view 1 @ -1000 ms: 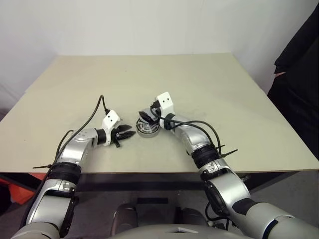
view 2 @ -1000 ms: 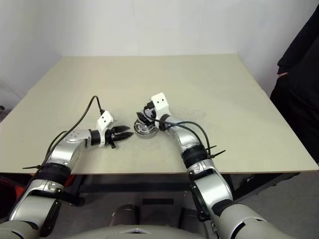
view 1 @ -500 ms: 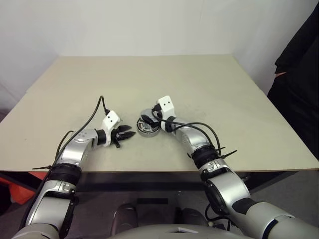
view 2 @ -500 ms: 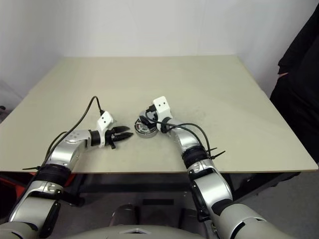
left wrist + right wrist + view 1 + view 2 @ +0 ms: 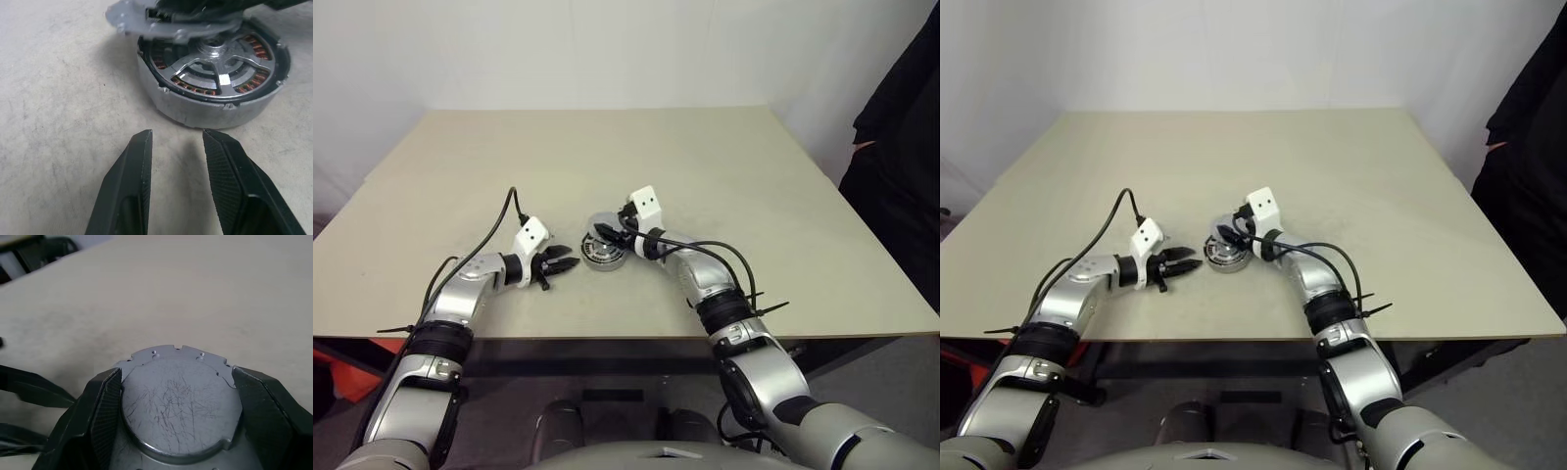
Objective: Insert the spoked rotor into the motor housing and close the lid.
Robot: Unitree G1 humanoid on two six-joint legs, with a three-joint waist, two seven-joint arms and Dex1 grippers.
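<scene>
While the right gripper (image 5: pixel 176 421) clasps the flat grey notched metal lid (image 5: pixel 178 404) above the round grey copper-wound motor housing (image 5: pixel 215 83), with the silvery spoked rotor (image 5: pixel 215 68) seated inside, a tilted descent could jam it; the left gripper (image 5: pixel 173 152) waits beside the housing, its 2 fingers apart and empty.

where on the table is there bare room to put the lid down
The table is bare beyond the motor housing toward the far edge, and along its right side. It is crowded between the left pincer and the right pincer gripping the lid.

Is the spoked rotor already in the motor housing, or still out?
In. The left wrist view shows the spoked rotor seated inside the motor housing, copper windings visible between its spokes.
</scene>
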